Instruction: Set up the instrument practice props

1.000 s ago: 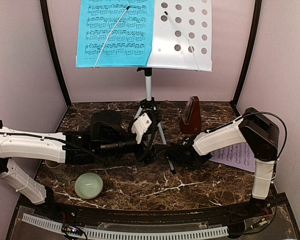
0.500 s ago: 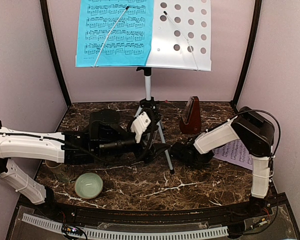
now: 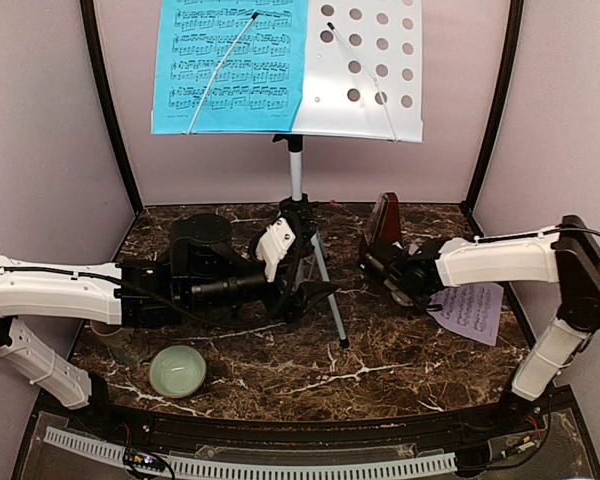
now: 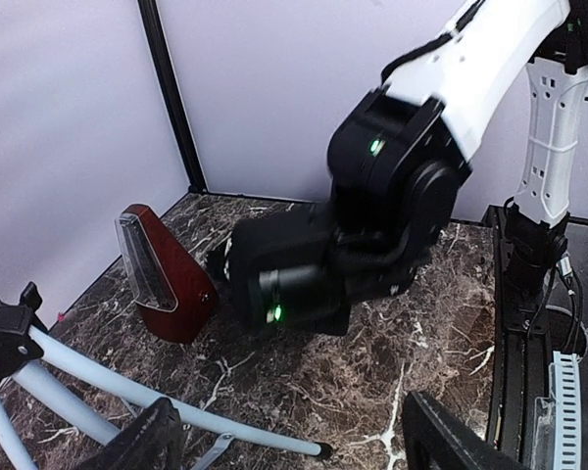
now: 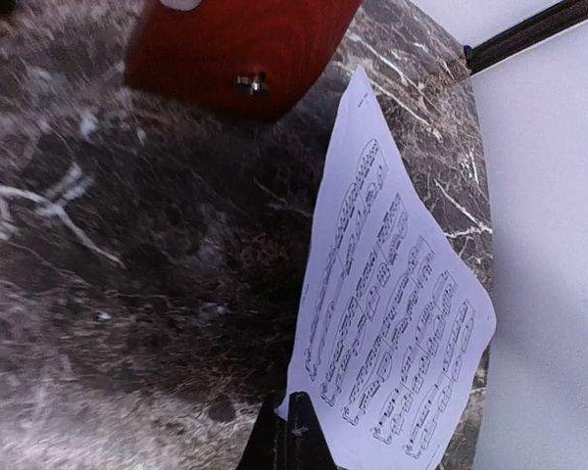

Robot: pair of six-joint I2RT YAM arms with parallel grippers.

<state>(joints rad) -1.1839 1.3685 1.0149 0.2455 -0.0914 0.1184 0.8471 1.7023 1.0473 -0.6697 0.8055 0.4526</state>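
The left gripper [image 3: 305, 292] is reaching in high from the tabletop's left side. Its fingers are spread wide beside the legs of the silver music stand [image 3: 296, 170], gripping nothing. The stand is rising at the back centre, its white desk [image 3: 365, 70] carrying the blue page [image 3: 230, 65] on its left half. The dark-red metronome [image 3: 385, 228] is standing just to its right. Near the right edge, the right gripper [image 5: 289, 436] is pressing its fingers together at a corner of the pink page [image 5: 392, 284], which is being lifted by that corner. Paper is caught between them. This looks like the pickup of the second page, which next needs carrying to the desk's bare half.
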